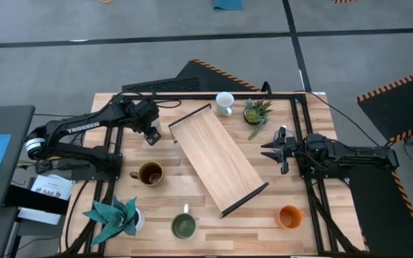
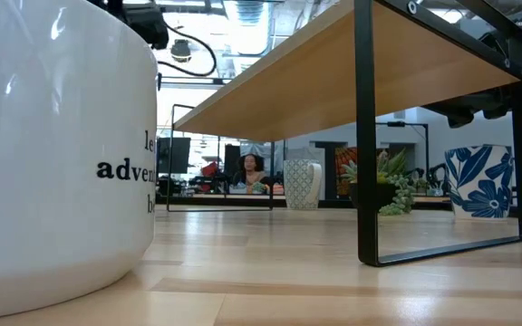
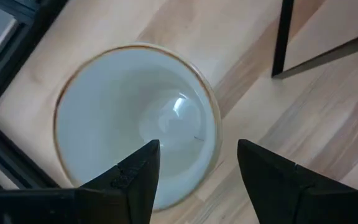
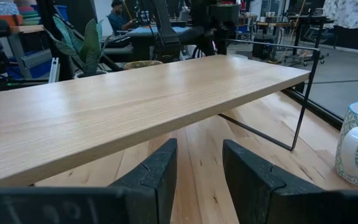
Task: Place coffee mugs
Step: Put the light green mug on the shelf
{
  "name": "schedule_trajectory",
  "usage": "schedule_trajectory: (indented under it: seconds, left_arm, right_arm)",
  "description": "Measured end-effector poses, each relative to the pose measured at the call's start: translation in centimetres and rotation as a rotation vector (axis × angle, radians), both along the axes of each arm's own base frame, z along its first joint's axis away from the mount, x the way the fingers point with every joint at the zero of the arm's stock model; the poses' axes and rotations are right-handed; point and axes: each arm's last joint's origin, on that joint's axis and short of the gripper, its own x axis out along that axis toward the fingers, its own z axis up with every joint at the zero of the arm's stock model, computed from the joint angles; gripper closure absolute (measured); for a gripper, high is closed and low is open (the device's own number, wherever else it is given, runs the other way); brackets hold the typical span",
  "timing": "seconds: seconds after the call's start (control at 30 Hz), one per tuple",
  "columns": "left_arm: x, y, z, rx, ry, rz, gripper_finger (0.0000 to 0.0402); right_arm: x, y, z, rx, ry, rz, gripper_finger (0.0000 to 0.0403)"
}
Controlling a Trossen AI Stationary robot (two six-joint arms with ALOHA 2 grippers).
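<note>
My left gripper (image 3: 197, 163) is open above a cream mug (image 3: 114, 118) near the table's left edge. One finger (image 3: 143, 168) is over the mug's hollow and the other (image 3: 263, 171) is outside its wall, neither plainly touching. In the low view another mug (image 2: 57, 154) stands large, with dark lettering. My right gripper (image 1: 273, 152) is open and hovers right of the wooden shelf (image 1: 217, 158). A pale patterned mug (image 1: 224, 104) stands at the far edge, a dark brown mug (image 1: 150, 173) left of the shelf, and a green mug (image 1: 183, 226) and an orange mug (image 1: 289, 216) near the front edge.
The shelf (image 2: 333, 63) stands aslant on thin black legs (image 2: 364, 136) across the table's middle. A pot with a spiky plant (image 1: 257, 113) is beside the pale mug. A teal paper plant (image 1: 113, 218) sits at the near left corner. A blue-flowered white vessel (image 2: 488, 181) stands beyond the shelf.
</note>
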Motion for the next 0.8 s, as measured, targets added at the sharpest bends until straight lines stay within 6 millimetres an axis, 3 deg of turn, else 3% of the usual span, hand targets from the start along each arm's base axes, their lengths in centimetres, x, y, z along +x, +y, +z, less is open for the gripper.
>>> schedule_trajectory:
  seconds: [0.33,0.43,0.6,0.7,0.8]
  left_arm:
    - [0.8,1.2,-1.9,-0.039,0.105,-0.020,0.0212]
    - [0.9,1.3,-2.2,-0.044,0.119,-0.025,0.0252]
    - [0.6,1.1,-1.7,-0.018,0.120,-0.030,0.0379]
    - [0.0,0.8,-0.8,-0.009,0.125,-0.027,0.0390]
    - [-0.4,0.3,1.6,0.018,0.095,-0.023,0.0394]
  right_arm:
    - [0.0,0.0,0.0,0.000,0.000,0.000,0.0248]
    - [0.0,0.0,0.0,0.000,0.000,0.000,0.0248]
    - [0.0,0.0,0.0,0.000,0.000,0.000,0.0248]
    - [0.0,0.0,0.0,0.000,0.000,0.000,0.0248]
    - [0.0,0.0,0.0,0.000,0.000,0.000,0.0248]
